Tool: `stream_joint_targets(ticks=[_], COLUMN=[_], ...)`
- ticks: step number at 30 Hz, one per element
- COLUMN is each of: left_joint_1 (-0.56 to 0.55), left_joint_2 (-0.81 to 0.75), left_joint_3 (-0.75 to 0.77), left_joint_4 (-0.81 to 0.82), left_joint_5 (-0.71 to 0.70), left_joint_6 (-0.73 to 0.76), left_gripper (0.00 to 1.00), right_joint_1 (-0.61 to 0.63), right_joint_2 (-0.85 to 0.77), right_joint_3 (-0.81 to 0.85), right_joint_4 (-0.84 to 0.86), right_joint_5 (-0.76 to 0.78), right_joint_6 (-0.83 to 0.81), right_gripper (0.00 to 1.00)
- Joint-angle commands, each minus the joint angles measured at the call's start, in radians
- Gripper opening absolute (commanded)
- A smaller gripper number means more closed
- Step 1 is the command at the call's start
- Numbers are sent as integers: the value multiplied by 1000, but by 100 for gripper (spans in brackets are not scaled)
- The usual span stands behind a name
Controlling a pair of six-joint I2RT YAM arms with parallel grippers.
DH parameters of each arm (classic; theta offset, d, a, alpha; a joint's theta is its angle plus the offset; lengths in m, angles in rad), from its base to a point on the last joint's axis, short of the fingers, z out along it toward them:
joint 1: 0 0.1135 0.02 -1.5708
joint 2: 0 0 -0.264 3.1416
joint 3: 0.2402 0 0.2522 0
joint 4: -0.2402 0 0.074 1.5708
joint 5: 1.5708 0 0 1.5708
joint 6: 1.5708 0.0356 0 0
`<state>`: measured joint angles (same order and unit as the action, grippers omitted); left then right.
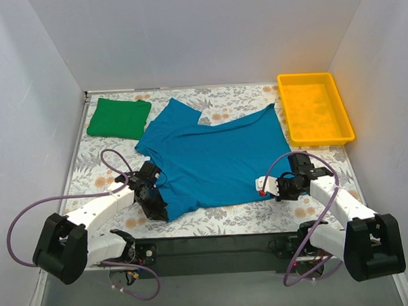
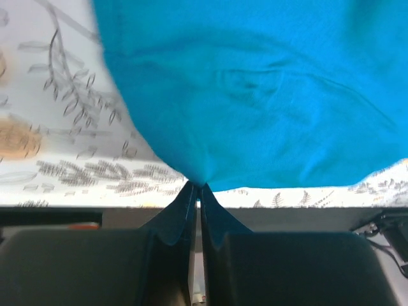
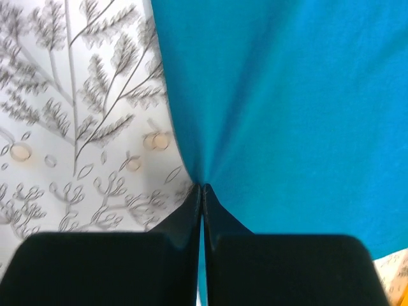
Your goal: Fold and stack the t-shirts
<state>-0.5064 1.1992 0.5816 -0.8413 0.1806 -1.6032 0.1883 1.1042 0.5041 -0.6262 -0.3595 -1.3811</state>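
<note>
**A:** What is happening at the near edge?

**B:** Both arms are gripping the teal shirt [image 1: 214,159] at its near side. The left jaws are pressing fully together on the near left corner [image 2: 197,178], and the cloth is puckering into them. The right jaws are doing the same at the near right corner [image 3: 203,178], closed tight on a pinch of fabric.

**A:** So which step is this?

**B:** I am reading it as straightening the shirt before the first fold: the corners are gripped, but the lift is not yet showing. The near side is lying low against the counter [image 1: 220,219].

**A:** And beyond the jaws?

**B:** The shirt is lying spread out, its body running left to right and its sleeves pointing toward the far and near sides. It is somewhat wrinkled and skewed.

**A:** What is the next move asking for?

**B:** Probably both arms releasing the cloth, leaving the shirt lying spread out.

**A:** And further back?

**B:** The green shirt [image 1: 119,118] is sitting folded in the far left corner, near one teal sleeve. The yellow tray [image 1: 314,109] is standing at far right.
</note>
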Motion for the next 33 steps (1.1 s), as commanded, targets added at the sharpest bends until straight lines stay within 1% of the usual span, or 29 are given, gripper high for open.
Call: stream_joint_targets(ticks=[1, 4, 7, 12, 15, 16, 22, 24, 27, 28, 30, 31, 32, 33], left_joint_1=[-4, -6, -6, -4, -6, -4, -6, -4, -4, -6, -6, -6, -6, -4], left_joint_2=[-79, -133, -174, -249, -302, -314, -412, -458, -484, -486, -490, -487, -483, -463], left_joint_3=[20, 24, 37, 118, 135, 132, 141, 175, 218, 224, 230, 238, 250, 288], left_joint_4=[-110, -169, -220, -330, -387, -396, -421, -412, -394, -381, -325, -311, -300, -285], left_joint_5=[25, 23, 36, 48, 62, 68, 155, 171, 215, 265, 310, 315, 298, 280], left_joint_6=[-3, -8, -11, -9, -23, -26, -27, -31, -26, -17, 15, 26, 37, 67], left_gripper=[0, 0, 0, 0, 0, 0, 0, 0, 0, 0, 0, 12, 22, 32], right_joint_1=[-3, -3, -3, -1, -3, -3, -3, -3, -3, -1, -1, -3, -3, -3], right_joint_2=[-62, -124, -185, -266, -296, -299, -293, -299, -302, -302, -306, -307, -305, -294], right_joint_3=[-41, -52, -49, -26, 13, 23, 60, 71, 97, 111, 134, 149, 198, 223], right_joint_4=[-147, -196, -254, -345, -411, -427, -474, -492, -509, -512, -514, -512, -509, -503], right_joint_5=[119, 169, 185, 168, 119, 93, 61, 45, 33, 36, 39, 40, 39, 31], right_joint_6=[-81, -105, -122, -134, -145, -147, -136, -136, -133, -130, -121, -98, -76, -49], right_gripper=[1, 1, 1, 1, 1, 1, 1, 1, 1, 1, 13, 20, 36, 43])
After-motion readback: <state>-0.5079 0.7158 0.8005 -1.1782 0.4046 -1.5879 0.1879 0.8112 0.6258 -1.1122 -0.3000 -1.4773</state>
